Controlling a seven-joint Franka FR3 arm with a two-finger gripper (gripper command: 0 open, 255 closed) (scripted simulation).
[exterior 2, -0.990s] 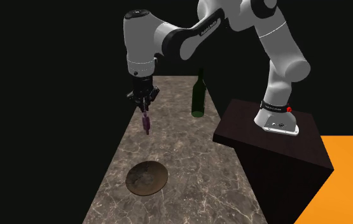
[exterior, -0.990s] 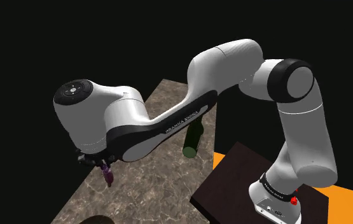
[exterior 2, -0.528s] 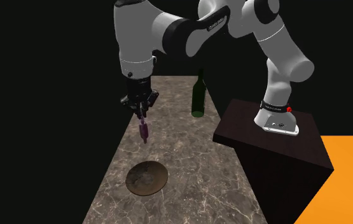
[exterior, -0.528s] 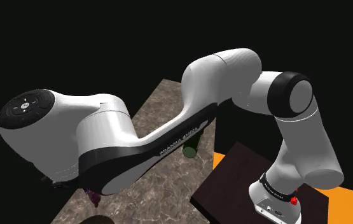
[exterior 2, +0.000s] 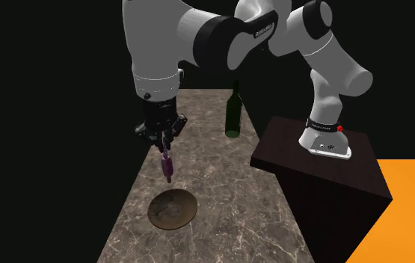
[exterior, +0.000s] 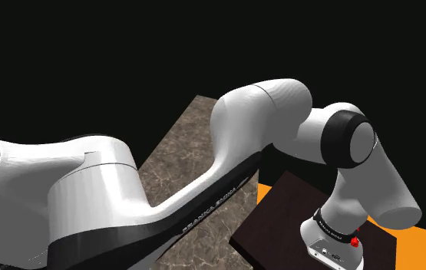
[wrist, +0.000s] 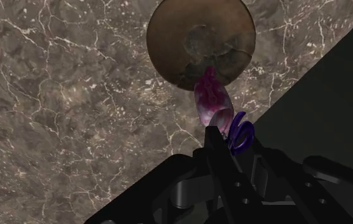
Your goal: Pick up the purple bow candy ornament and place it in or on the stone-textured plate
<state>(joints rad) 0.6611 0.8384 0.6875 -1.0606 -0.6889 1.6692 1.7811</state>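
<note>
1. Purple and pink, the glossy candy-shaped ornament with its violet bow hangs from the all-black two-finger gripper. The fingers are pinched nearly together on the bow end, so the candy body dangles straight down.
2. The ornament hangs in the air above the brown veined marble tabletop, high enough that nothing drags.
3. The round brown stone-textured plate lies just beyond it. In the wrist view the ornament's lower tip overlaps the plate's near rim, so I judge the carry nearly done. A little more travel should centre it before lowering.
4. The dark green glass bottle stands upright well apart, near the dark box stand, out of the path.
</note>
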